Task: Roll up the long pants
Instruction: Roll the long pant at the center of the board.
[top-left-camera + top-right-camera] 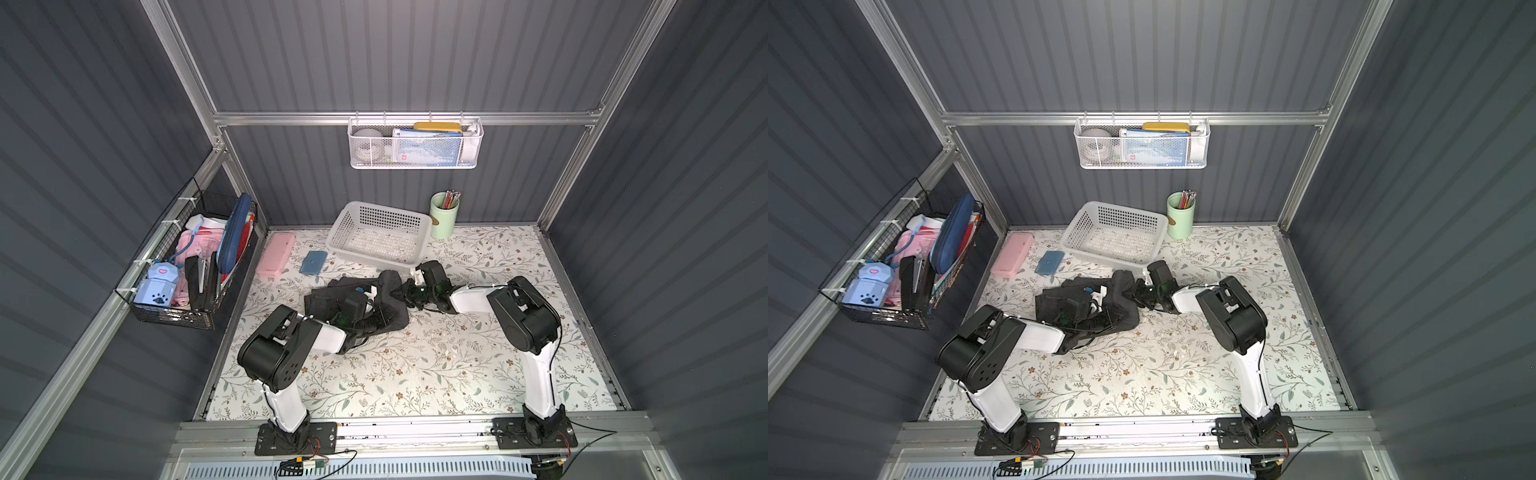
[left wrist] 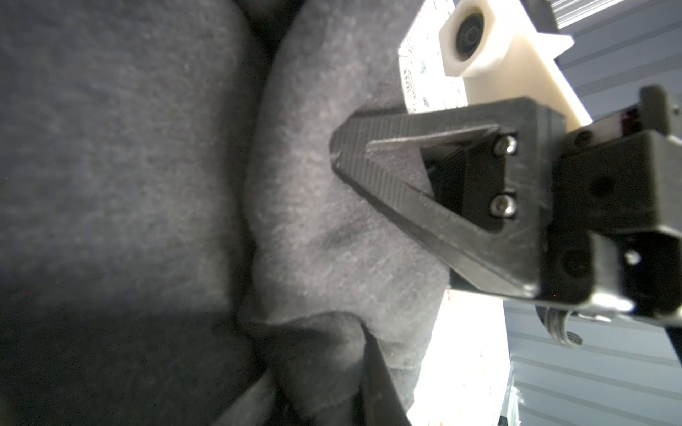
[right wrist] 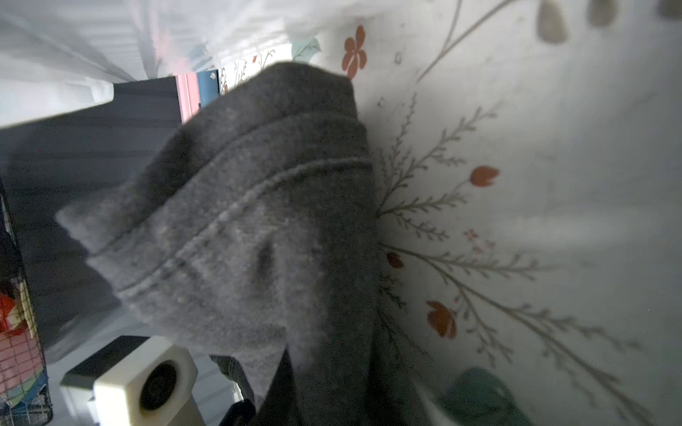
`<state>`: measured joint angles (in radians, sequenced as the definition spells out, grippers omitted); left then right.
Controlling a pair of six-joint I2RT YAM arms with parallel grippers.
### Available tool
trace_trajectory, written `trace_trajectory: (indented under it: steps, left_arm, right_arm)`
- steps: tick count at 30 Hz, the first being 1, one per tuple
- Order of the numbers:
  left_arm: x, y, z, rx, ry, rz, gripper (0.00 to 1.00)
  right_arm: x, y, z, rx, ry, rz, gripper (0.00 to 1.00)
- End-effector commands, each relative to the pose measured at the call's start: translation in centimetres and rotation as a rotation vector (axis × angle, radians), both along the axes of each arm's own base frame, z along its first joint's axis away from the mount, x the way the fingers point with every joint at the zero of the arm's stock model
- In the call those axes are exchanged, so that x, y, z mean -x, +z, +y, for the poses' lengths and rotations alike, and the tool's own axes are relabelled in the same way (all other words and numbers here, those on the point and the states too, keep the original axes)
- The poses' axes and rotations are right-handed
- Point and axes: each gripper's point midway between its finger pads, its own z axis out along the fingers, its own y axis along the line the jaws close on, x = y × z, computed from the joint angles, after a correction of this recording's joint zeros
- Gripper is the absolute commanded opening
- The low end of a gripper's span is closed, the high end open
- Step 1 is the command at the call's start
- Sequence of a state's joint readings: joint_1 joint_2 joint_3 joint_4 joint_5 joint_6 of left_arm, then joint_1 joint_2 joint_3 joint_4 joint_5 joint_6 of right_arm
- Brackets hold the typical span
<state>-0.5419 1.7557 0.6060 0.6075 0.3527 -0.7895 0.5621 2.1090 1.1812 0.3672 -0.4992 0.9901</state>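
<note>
The long pants [image 1: 332, 297] [image 1: 1059, 301] lie bunched in a dark charcoal heap at the middle of the floral table. My left gripper [image 1: 380, 305] [image 1: 1106, 305] sits low on top of the heap. In the left wrist view, that gripper [image 2: 324, 391] is shut on a fold of the dark fabric [image 2: 129, 166]. My right gripper [image 1: 399, 293] [image 1: 1136, 293] is at the heap's right edge, close to the left one. The right wrist view shows this gripper [image 3: 332, 387] shut on a stitched hem of the pants [image 3: 240, 221], raised off the table.
An empty white basket [image 1: 378, 232] stands just behind the pants. A green pencil cup [image 1: 444, 216] is to its right. A pink case [image 1: 275, 254] and a small blue pouch [image 1: 313, 262] lie at the back left. A black wire basket [image 1: 187, 266] hangs on the left wall.
</note>
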Motion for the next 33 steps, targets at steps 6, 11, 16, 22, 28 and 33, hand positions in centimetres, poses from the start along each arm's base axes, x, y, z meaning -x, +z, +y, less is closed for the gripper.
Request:
trace_trajectory:
  steps: [6,11,16,22,28,33]
  left_arm:
    - [8.1,2.0,3.6,-0.295,-0.222,0.126,0.51]
    - [8.3,6.4,5.7,-0.331,-0.128,0.087,0.53]
    - [7.3,7.8,7.0,-0.375,-0.006,0.119,0.53]
    - [4.9,6.3,5.9,-0.257,0.167,0.202,0.54]
    - [3.2,6.7,4.8,-0.142,0.271,0.248,0.52]
    - [4.7,8.1,7.5,-0.339,0.196,0.136,0.45]
  right_arm:
    - [4.8,3.5,-3.6,0.336,0.068,-0.067,0.00]
    - [8.5,2.4,-8.3,0.655,0.142,0.025,0.00]
    - [11.2,1.5,-14.5,1.119,0.247,0.112,0.00]
    - [11.1,1.5,-16.5,1.417,0.217,0.006,0.00]
    - [10.0,4.1,-15.6,1.557,0.090,-0.116,0.01]
    - [11.3,3.2,-13.0,1.499,0.043,-0.041,0.00]
